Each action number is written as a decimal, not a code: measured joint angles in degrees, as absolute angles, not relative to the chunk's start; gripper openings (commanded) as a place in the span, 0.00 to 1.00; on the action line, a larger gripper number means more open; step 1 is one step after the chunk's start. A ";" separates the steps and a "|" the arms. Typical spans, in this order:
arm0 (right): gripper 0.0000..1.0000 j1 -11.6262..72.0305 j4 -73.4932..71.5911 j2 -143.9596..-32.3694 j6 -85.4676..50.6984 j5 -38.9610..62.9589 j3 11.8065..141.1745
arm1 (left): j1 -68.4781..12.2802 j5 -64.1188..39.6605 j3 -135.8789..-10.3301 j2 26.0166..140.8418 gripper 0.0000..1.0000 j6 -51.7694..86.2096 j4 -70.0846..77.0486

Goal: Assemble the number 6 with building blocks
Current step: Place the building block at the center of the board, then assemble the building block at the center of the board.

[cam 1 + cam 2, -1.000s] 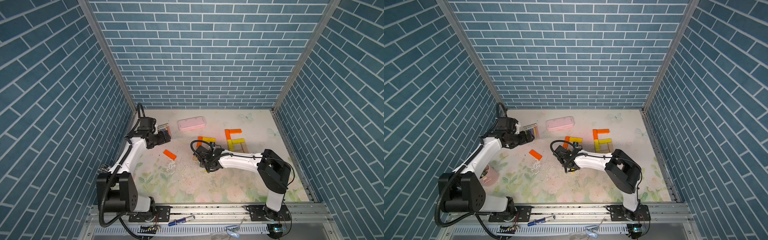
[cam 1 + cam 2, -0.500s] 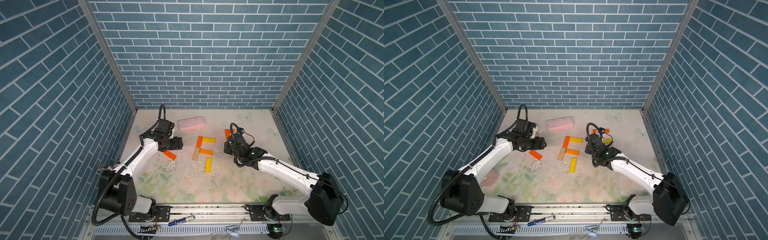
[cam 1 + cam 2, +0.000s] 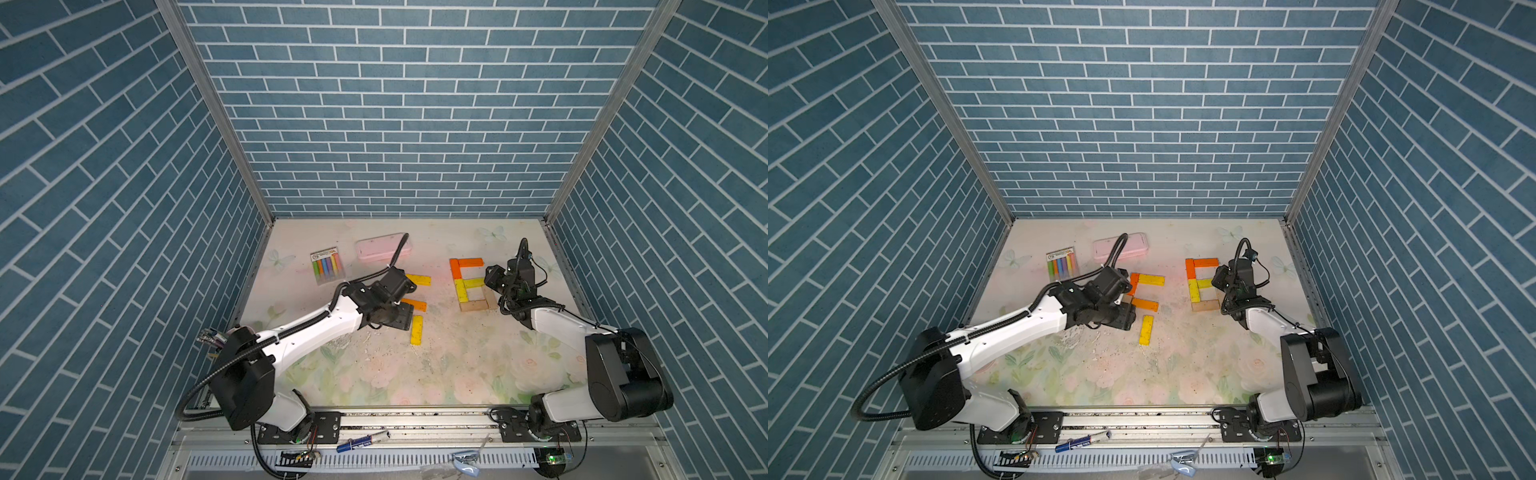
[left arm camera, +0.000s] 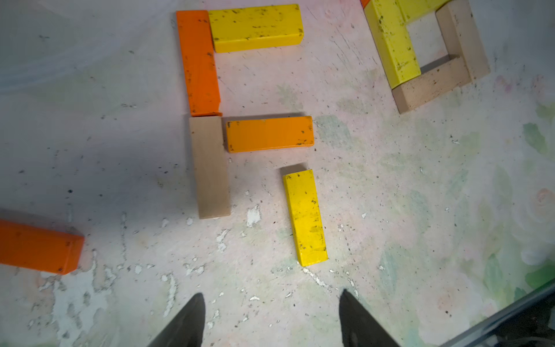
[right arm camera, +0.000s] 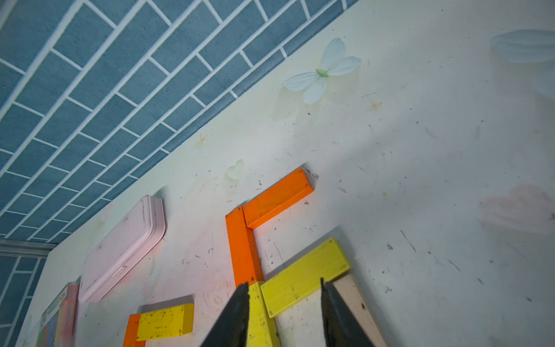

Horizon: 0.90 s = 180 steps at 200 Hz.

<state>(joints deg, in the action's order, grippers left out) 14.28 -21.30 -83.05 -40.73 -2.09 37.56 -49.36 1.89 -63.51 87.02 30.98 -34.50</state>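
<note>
The number 6 (image 3: 462,293) lies just under the right gripper (image 5: 283,282).

The building blocks (image 4: 269,134) are orange, yellow and tan, the tabletop (image 3: 415,374) pale floral, the walls (image 3: 395,124) blue brick

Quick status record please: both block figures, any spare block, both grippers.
finished 6: six bars, loop closed, by the right arm
second figure: five bars laid, bottom bar missing
spare block: one orange bar, lying apart from the second figure
left gripper: open, empty, near the missing bar's place
right gripper: jaws apart above the finished 6, nothing held
clutter: pink case, chalk pack
</note>
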 measured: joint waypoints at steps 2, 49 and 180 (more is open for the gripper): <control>0.41 14.26 -21.63 -83.07 -40.62 -1.89 37.43 | -49.93 2.37 -63.51 87.64 0.68 31.33 -34.13; 0.41 14.24 -27.77 -81.84 -35.97 1.85 34.09 | -56.82 10.50 -63.05 98.04 0.64 36.58 -27.44; 0.41 14.24 -32.23 -80.07 -31.03 2.09 31.53 | -59.40 13.61 -60.23 104.81 0.43 41.71 -17.52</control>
